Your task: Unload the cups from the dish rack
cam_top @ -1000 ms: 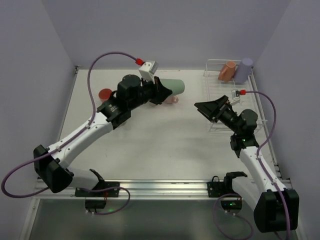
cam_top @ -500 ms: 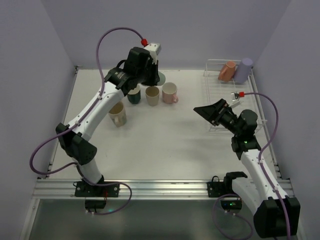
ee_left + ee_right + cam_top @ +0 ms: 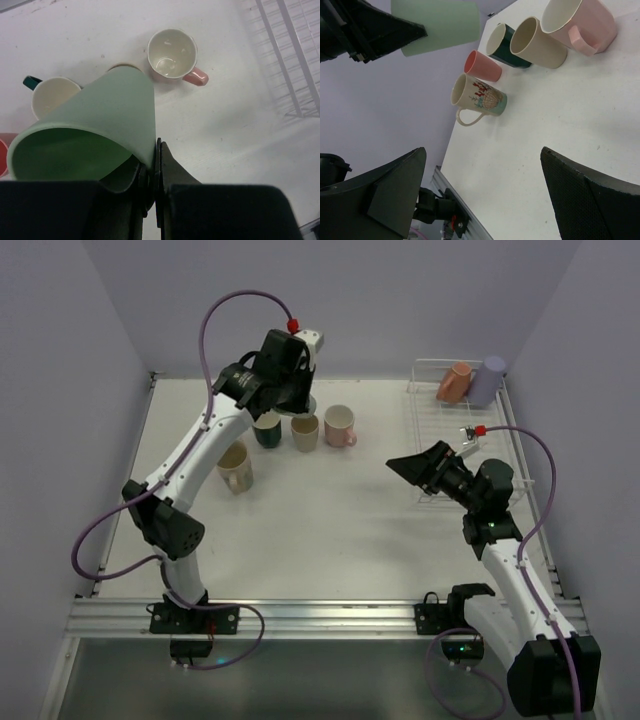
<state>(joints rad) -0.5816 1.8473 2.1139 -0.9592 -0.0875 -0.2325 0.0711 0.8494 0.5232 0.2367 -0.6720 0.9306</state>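
So the light green tumbler (image 3: 95,115) is up in the air over the far edge of the table, left of middle. The left gripper (image 3: 152,160) is pinched on its wall right at the rim, one finger inside the mouth and one outside. It hangs tilted, above the cups already set down: the pink mug (image 3: 340,425), tan cup (image 3: 304,430), dark green mug (image 3: 267,430), red cup (image 3: 482,65) and, nearer the front, the cream mug (image 3: 235,468).

Handling-wise it looks like a light, stiff plastic tumbler with no handle, smooth tapered sides and a thin wall. I'd guess a rim pinch like this is the sensible hold, since the body is too wide and slick to squeeze from outside. The downside is that it can swing or slip in the pinch, and the landing spot is crowded.

The right gripper (image 3: 482,155) hovers with its jaws spread wide, holding nothing, near the middle of the table beside the dish rack (image 3: 440,420) on the right edge. The salmon tumbler (image 3: 455,382) and lavender tumbler (image 3: 488,380) lean at the rack's far end, by the far right corner. They probably handle the same way, so go for the rim.
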